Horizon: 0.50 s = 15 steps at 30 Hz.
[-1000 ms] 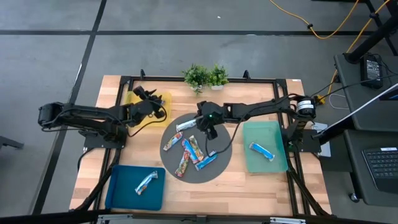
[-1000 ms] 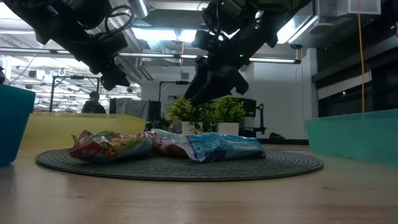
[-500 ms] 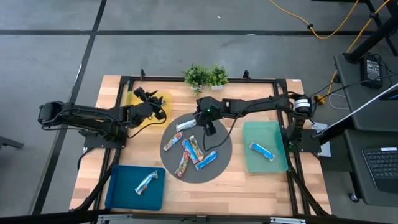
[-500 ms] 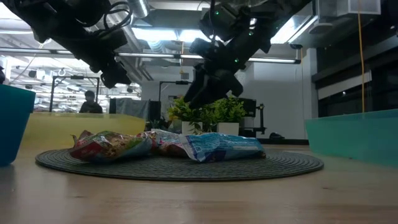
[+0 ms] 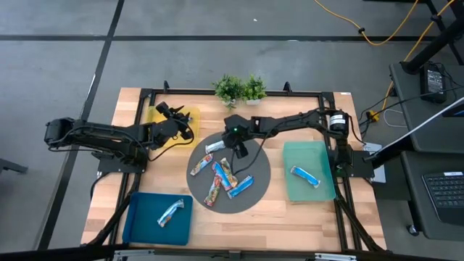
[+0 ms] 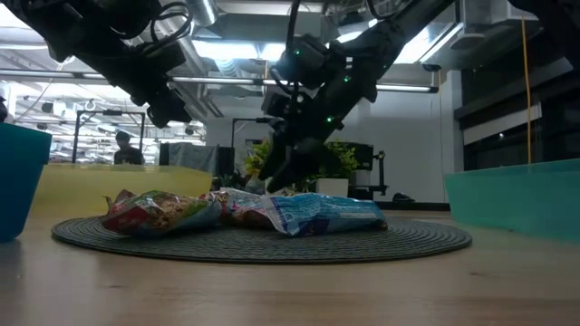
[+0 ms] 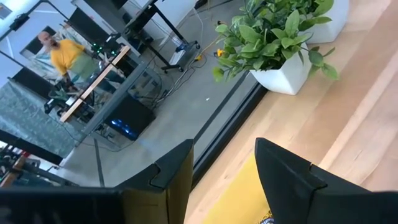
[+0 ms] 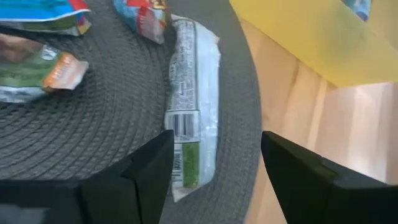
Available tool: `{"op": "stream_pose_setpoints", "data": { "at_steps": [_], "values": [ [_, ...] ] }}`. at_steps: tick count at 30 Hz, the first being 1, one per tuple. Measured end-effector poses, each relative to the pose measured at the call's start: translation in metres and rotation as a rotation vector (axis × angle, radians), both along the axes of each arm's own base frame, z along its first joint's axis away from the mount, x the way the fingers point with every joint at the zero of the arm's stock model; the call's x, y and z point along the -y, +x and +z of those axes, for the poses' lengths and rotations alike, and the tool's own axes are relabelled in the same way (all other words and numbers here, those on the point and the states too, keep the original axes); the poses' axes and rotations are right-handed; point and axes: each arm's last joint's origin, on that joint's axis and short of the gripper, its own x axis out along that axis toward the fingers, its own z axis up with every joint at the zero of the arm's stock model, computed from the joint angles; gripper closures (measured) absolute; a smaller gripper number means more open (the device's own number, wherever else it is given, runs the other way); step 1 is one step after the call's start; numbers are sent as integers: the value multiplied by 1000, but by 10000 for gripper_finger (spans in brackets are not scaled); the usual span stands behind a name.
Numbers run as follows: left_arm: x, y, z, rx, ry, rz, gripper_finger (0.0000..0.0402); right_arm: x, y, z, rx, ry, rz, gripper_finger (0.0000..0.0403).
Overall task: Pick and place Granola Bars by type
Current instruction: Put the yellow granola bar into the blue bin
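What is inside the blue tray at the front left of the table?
The blue tray holds one bar in a blue and silver wrapper, lying diagonally on its floor. Nothing else shows inside. Whatever lies beneath the bar is covered.

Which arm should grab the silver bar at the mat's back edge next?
Right. The right gripper hangs open beside the silver bar; the left gripper waits over the yellow tray.

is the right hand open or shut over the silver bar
Open: in its wrist view the right hand has fingers spread either side of the silver bar, not touching.
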Motion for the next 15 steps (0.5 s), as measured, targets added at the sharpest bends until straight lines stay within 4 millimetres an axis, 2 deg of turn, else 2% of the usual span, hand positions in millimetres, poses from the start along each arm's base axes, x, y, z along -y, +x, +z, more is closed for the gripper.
{"op": "stream_pose_setpoints", "data": {
  "at_steps": [15],
  "values": [
    [0, 0, 0, 6, -4, 0, 238, 5, 2, -24, -51, 55, -36, 160]
  ]
}}
